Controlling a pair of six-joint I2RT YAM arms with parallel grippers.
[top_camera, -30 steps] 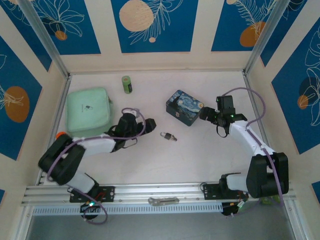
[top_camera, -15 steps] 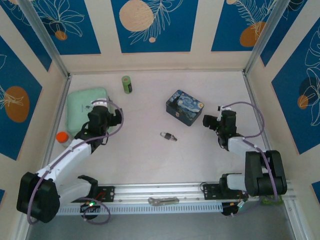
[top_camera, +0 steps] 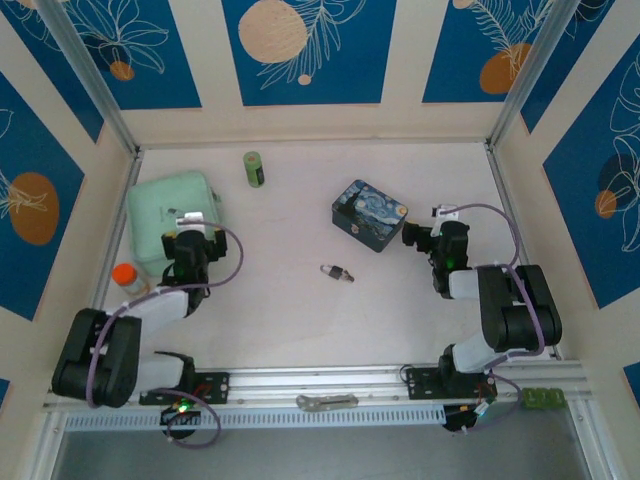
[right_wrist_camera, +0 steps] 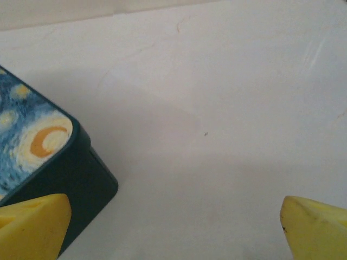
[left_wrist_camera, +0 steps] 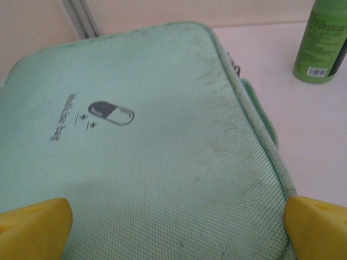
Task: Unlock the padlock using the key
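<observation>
Honestly, you're dealing with a tiny, probably slick padlock (top_camera: 337, 271) sitting mid-table near the tin (top_camera: 370, 214), left gripper (left_wrist_camera: 173, 226) and right gripper (right_wrist_camera: 173, 226) both gaping wide, so you're best pinching its body, not the shackle.

Both arms are folded low, elbows drawn in toward their bases at the table's near edge. The left gripper (top_camera: 190, 228) sits close to the table's left edge, its yellow fingertips (left_wrist_camera: 32, 227) spread wide apart. The right gripper (top_camera: 417, 238), nearer the right edge, has its fingertips (right_wrist_camera: 32, 225) equally wide.
</observation>
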